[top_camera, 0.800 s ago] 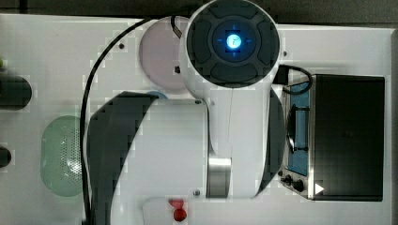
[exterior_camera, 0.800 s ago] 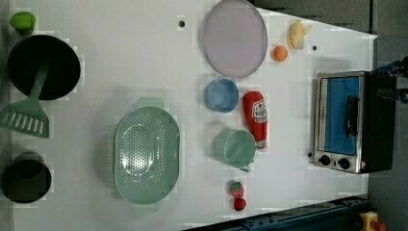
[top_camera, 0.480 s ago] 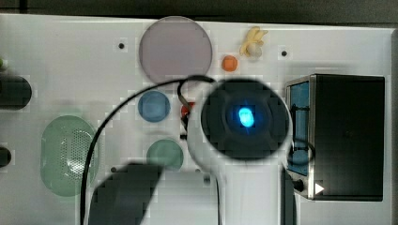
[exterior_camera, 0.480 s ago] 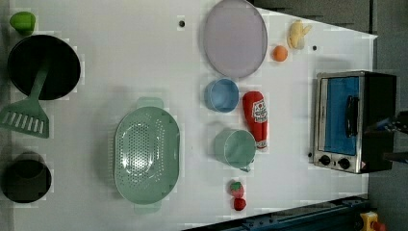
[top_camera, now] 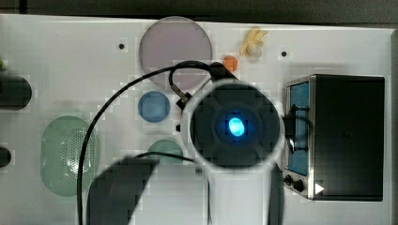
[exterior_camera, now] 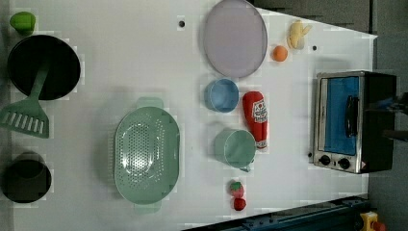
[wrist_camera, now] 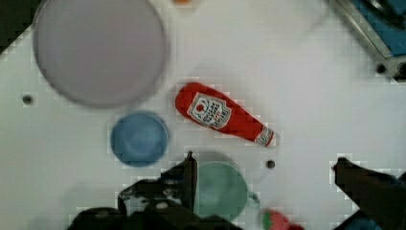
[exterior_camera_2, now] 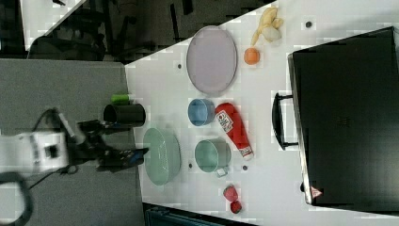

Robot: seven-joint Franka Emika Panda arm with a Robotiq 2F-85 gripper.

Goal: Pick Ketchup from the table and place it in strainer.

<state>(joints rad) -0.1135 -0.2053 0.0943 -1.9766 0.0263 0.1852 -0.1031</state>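
The Ketchup is a red squeeze bottle with a white cap. It lies flat on the white table between the blue bowl and the toaster oven. It also appears in the right view as the Ketchup and in the wrist view as the Ketchup. The pale green strainer stands empty to the left view's left of the mug. My gripper hangs open well above the table, one finger over the green mug, holding nothing. In the top view my arm hides the bottle.
A purple plate, an orange and a banana lie at the far end. Two strawberries sit near the mug. A black pot with a green spatula and a black cup stand beyond the strainer.
In the top view my arm has swung from the upper middle down to over the mug and bottle. Nothing on the table has moved.
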